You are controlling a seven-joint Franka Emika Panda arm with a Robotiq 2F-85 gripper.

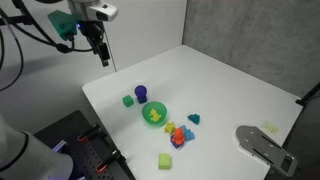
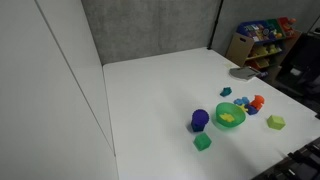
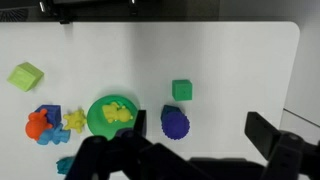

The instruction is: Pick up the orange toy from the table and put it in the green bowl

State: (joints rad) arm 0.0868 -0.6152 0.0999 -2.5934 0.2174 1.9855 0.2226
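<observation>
The orange toy (image 3: 37, 124) lay on the white table (image 1: 230, 80) just beside the blue blocks (image 3: 48, 112), near the green bowl (image 3: 94, 118), with a purple cup (image 3: 175, 123) on the bowl's far side, while the gripper (image 1: 103, 57) hung well apart above the table edge, jaws fully open.

Lab-like room: white table (image 2: 150, 100), grey partition panels (image 2: 150, 25), stocked shelf (image 2: 262, 42)

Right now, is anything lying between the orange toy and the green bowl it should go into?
Yes. A yellow toy lies on the table between the orange toy and the bowl, and blue blocks sit beside the orange toy. Carried over the top, nothing visible blocks the way.
</observation>
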